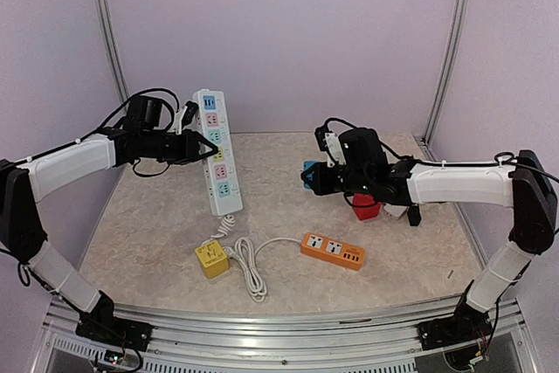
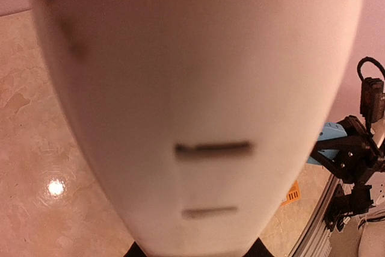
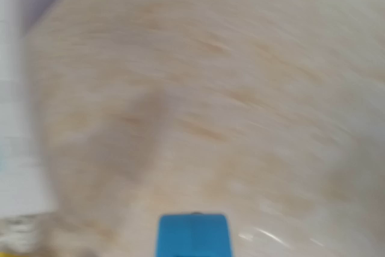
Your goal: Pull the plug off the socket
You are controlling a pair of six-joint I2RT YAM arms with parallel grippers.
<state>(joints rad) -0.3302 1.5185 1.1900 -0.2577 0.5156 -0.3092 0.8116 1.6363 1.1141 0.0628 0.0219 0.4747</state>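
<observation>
No legible txt (pics too blurry)

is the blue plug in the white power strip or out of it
Out. The blue plug is gripped by the right tool, well apart from the white power strip, which the left tool holds.

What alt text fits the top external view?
Left claw grips a white power strip by its edge; right claw holds a blue plug apart from it, above the marble-patterned table. A yellow cube socket, white cord and orange power strip lie toward the near edge.
</observation>
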